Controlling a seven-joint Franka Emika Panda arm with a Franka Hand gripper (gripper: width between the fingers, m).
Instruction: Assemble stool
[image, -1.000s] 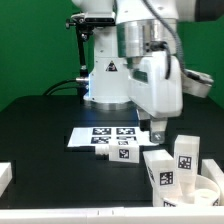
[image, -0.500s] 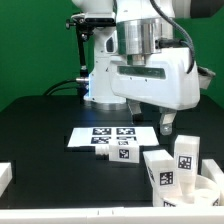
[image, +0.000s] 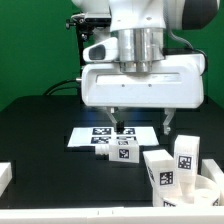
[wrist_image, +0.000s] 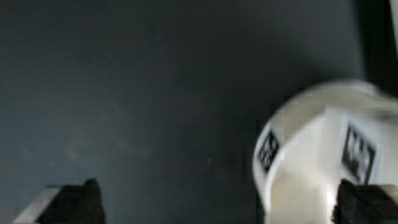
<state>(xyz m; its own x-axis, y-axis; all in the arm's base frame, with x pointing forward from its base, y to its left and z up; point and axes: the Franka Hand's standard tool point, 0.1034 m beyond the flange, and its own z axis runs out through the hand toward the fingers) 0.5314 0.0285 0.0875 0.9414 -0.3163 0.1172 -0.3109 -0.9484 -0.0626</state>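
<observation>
stool parts lie on the black table (image: 40, 130), and two legs look joined to the seat already. the seat (image: 212, 192) is the biggest piece. it sits at the exterior view's lower right corner, partly hidden behind the white front bar, with only part of its round rim showing. two legs (image: 158, 172) stand in it, the farther one upright with a tag facing the camera. another leg (image: 122, 153) lies on its side just in front of the marker board (image: 88, 137), near the middle of the table.

the gripper (image: 142, 125) hangs above the table in front of the marker board, its jaws spread wide with nothing between them. in the wrist view a blurred white tagged part (wrist_image: 320, 140) lies off to one side of the fingertips (wrist_image: 75, 203), not between them. which piece it is cannot be told.

judging by looks, the parts are hard moulded plastic: light, stiff, not fragile, but smooth enough to slip or twist in a two-finger pinch. the seat seems too broad to span, so its rim wall is the likely hold, one finger inside and one outside. a leg should take a pinch across two flat opposite faces near its middle, so it hangs level and does not swing.
</observation>
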